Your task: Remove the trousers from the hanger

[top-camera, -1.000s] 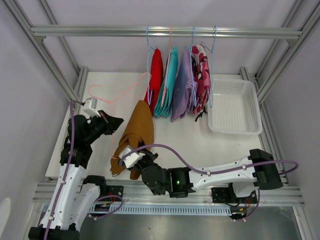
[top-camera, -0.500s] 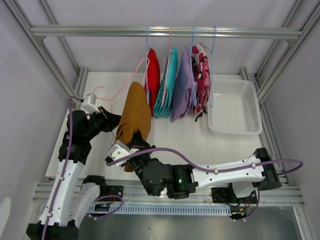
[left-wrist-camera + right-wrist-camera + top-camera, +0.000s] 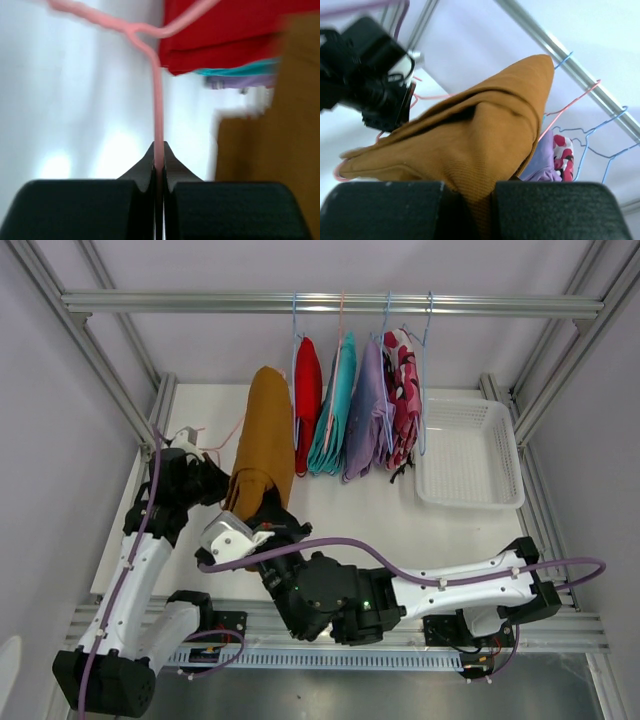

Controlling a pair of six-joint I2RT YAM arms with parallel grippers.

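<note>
Grip check | your left gripper (image 3: 159,151) pinches the thin pink hanger (image 3: 157,100) | your right gripper (image 3: 469,202) clamps the mustard-brown trousers (image 3: 485,140) (draped just left of the red pair (image 3: 308,400))

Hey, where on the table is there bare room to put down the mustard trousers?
Best patch: bare table bordered by the lilac trousers, the white basket and the right arm. The basket looks empty too. Crowded at the left: the left gripper pinches the pink hanger and the right gripper grips the mustard-brown trousers.
</note>
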